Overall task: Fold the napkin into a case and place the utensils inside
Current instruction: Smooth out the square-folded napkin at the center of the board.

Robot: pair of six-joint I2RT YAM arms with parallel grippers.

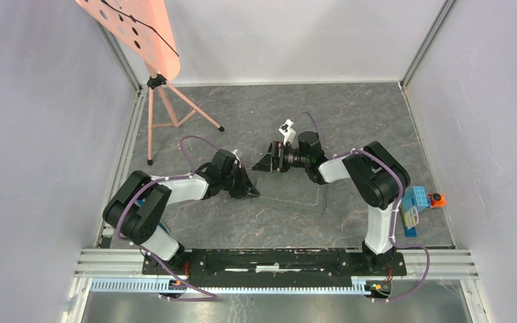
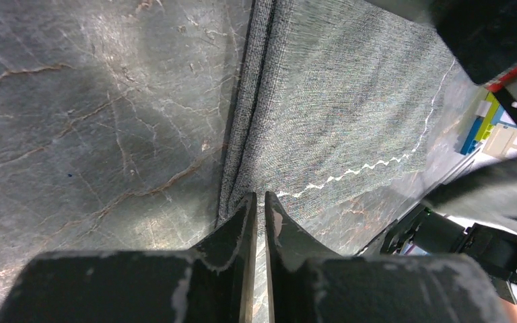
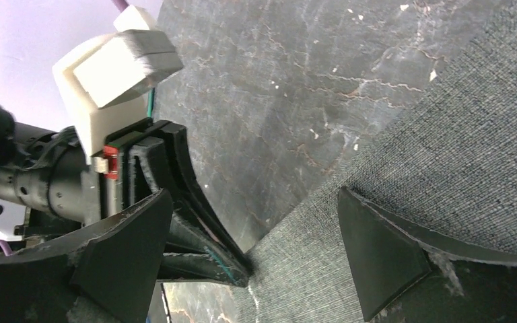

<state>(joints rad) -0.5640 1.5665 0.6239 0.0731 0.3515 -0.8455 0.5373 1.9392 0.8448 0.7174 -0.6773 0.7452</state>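
Observation:
The dark grey napkin [image 1: 293, 192] lies flat on the slate floor between the two arms; in the left wrist view its left side [image 2: 350, 101] shows a doubled fold. My left gripper [image 1: 249, 191] is low at the napkin's left corner, its jaws [image 2: 259, 198] pinched on the hem. From the right wrist its fingers [image 3: 198, 235] meet at that corner. My right gripper [image 1: 268, 163] hovers just behind, jaws [image 3: 252, 198] wide open over the napkin's edge [image 3: 444, 155], holding nothing. Toy blocks [image 1: 410, 219] lie far right, in blue, green and yellow.
A chunky blue-and-white block [image 1: 419, 197] with an orange part [image 1: 436, 200] sits at the right wall beside the other toy blocks. A pink tripod stand [image 1: 165, 111] with a perforated board stands at the back left. White walls enclose the floor on three sides.

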